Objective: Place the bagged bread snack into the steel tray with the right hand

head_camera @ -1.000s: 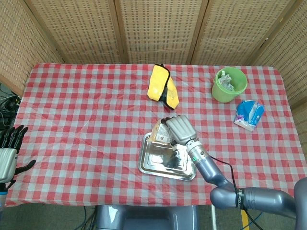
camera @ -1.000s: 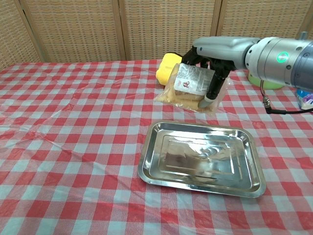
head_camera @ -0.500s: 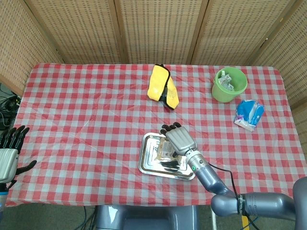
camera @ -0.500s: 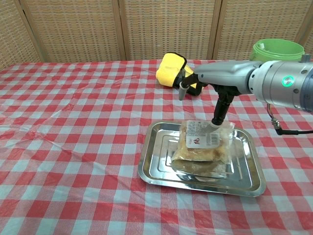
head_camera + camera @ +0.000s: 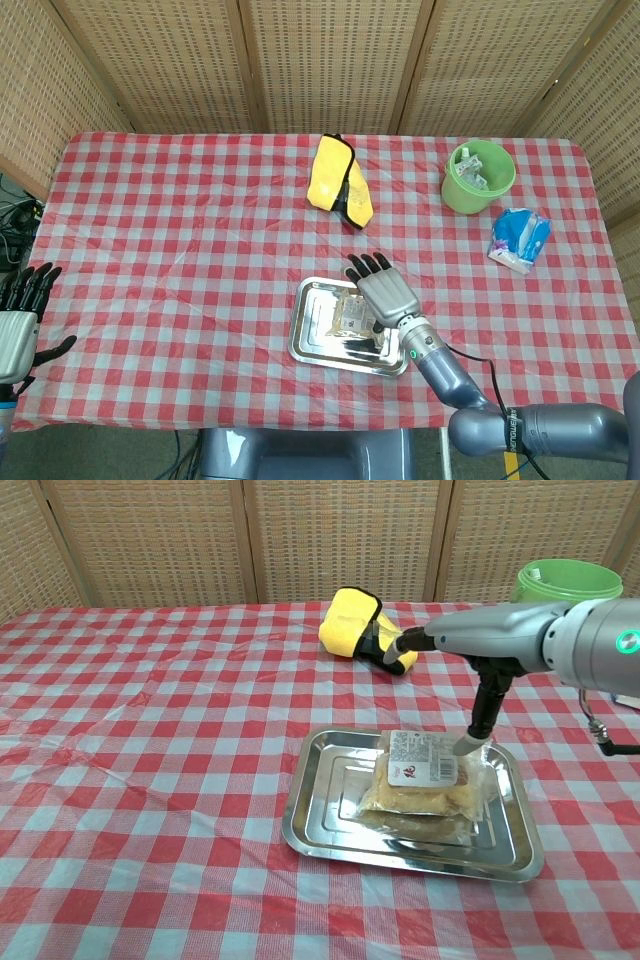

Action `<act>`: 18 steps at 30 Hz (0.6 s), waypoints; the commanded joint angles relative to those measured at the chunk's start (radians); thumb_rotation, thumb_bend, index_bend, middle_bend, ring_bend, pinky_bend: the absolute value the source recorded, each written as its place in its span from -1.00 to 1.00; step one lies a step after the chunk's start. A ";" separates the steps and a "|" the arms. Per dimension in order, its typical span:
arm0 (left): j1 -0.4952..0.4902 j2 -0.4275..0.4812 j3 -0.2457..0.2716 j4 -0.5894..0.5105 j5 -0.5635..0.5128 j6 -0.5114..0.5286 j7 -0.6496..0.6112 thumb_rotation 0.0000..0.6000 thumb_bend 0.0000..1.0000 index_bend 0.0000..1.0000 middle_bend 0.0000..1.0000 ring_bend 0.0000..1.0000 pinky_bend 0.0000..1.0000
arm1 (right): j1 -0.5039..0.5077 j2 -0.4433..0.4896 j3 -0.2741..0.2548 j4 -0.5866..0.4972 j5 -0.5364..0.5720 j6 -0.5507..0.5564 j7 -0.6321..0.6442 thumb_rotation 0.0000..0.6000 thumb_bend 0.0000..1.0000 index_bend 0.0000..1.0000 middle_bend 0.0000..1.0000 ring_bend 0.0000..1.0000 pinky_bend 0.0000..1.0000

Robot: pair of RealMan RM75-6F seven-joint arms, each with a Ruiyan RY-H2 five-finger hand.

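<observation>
While bread bag (image 5: 422, 783) lies in tray (image 5: 318, 820) | right robot hand (image 5: 385, 292) spread, empty | yellow pouch (image 5: 357, 627) behind

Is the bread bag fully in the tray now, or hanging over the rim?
In. The bagged bread snack lies flat on the floor of the steel tray, rim visible at the front and sides. The right hand hovers open above it.
</observation>
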 commanded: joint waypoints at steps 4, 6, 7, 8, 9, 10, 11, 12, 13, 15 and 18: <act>0.003 0.001 -0.003 0.001 -0.002 0.007 -0.009 1.00 -0.72 -1.00 -1.00 -1.00 -1.00 | -0.109 0.048 -0.062 0.006 -0.185 0.153 0.064 1.00 -0.84 -0.90 -1.00 -1.00 -1.00; 0.003 0.000 -0.005 0.004 -0.001 0.010 -0.016 1.00 -0.72 -1.00 -1.00 -1.00 -1.00 | -0.163 0.055 -0.086 0.035 -0.266 0.210 0.123 1.00 -0.84 -0.96 -1.00 -1.00 -1.00; 0.002 -0.002 -0.006 0.006 0.001 0.011 -0.020 1.00 -0.72 -1.00 -1.00 -1.00 -1.00 | -0.190 0.058 -0.100 0.056 -0.310 0.237 0.157 1.00 -0.84 -0.97 -1.00 -1.00 -1.00; 0.002 -0.004 -0.006 0.009 0.002 0.012 -0.023 1.00 -0.72 -1.00 -1.00 -1.00 -1.00 | -0.216 0.059 -0.113 0.078 -0.349 0.261 0.191 1.00 -0.84 -0.99 -1.00 -1.00 -1.00; 0.002 -0.006 -0.006 0.012 0.003 0.013 -0.024 1.00 -0.72 -1.00 -1.00 -1.00 -1.00 | -0.249 0.061 -0.130 0.110 -0.396 0.293 0.235 1.00 -0.84 -1.00 -1.00 -1.00 -1.00; 0.002 -0.007 -0.006 0.015 0.004 0.013 -0.024 1.00 -0.72 -1.00 -1.00 -1.00 -1.00 | -0.275 0.061 -0.141 0.134 -0.427 0.318 0.269 1.00 -0.85 -1.00 -1.00 -1.00 -1.00; 0.001 -0.009 -0.006 0.017 0.004 0.013 -0.024 1.00 -0.72 -1.00 -1.00 -1.00 -1.00 | -0.300 0.061 -0.151 0.158 -0.456 0.342 0.304 1.00 -0.85 -1.00 -1.00 -1.00 -1.00; 0.001 -0.011 -0.006 0.019 0.004 0.013 -0.023 1.00 -0.72 -1.00 -1.00 -1.00 -1.00 | -0.328 0.062 -0.162 0.183 -0.482 0.367 0.342 1.00 -0.85 -1.00 -1.00 -1.00 -1.00; 0.001 -0.012 -0.006 0.020 0.003 0.013 -0.022 1.00 -0.72 -1.00 -1.00 -1.00 -1.00 | -0.349 0.063 -0.169 0.201 -0.497 0.387 0.370 1.00 -0.85 -1.00 -1.00 -1.00 -1.00; 0.001 -0.016 -0.006 0.023 0.004 0.014 -0.019 1.00 -0.72 -1.00 -1.00 -1.00 -1.00 | -0.402 0.064 -0.190 0.246 -0.532 0.433 0.438 1.00 -0.86 -1.00 -1.00 -1.00 -1.00; 0.002 -0.021 -0.007 0.028 0.004 0.016 -0.019 1.00 -0.72 -1.00 -1.00 -1.00 -1.00 | -0.466 0.069 -0.216 0.306 -0.580 0.483 0.517 1.00 -0.86 -1.00 -1.00 -1.00 -1.00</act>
